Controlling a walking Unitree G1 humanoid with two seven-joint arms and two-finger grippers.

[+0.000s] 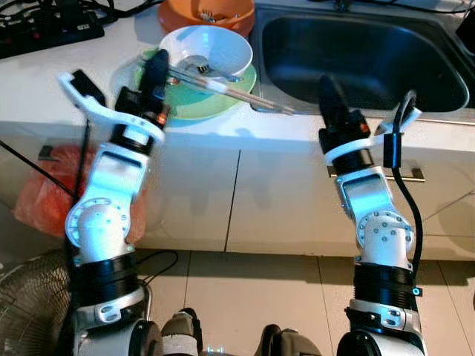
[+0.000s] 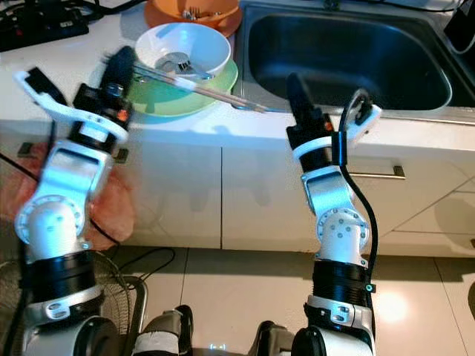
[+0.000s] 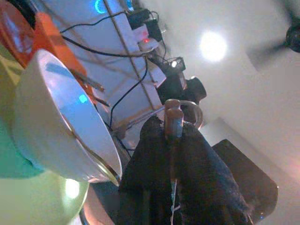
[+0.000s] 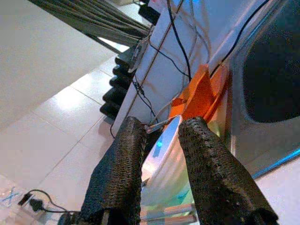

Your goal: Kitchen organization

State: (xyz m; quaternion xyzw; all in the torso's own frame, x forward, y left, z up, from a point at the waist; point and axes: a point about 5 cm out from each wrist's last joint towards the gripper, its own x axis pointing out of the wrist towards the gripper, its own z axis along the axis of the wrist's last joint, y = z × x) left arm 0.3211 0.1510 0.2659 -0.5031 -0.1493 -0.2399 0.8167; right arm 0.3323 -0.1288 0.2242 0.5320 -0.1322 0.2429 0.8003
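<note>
The left gripper (image 1: 157,68) is raised at the counter edge, just beside the white bowl (image 1: 208,50), its fingers closed on the chopsticks. The right gripper (image 4: 161,140) is held apart near the sink (image 1: 356,59). The bowl sits on a green plate (image 1: 194,104). A careless push could tip the stack.

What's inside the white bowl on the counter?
The white bowl holds a metal spoon; the left gripper holds chopsticks in front of it. Its bottom beneath the spoon is hidden.
</note>
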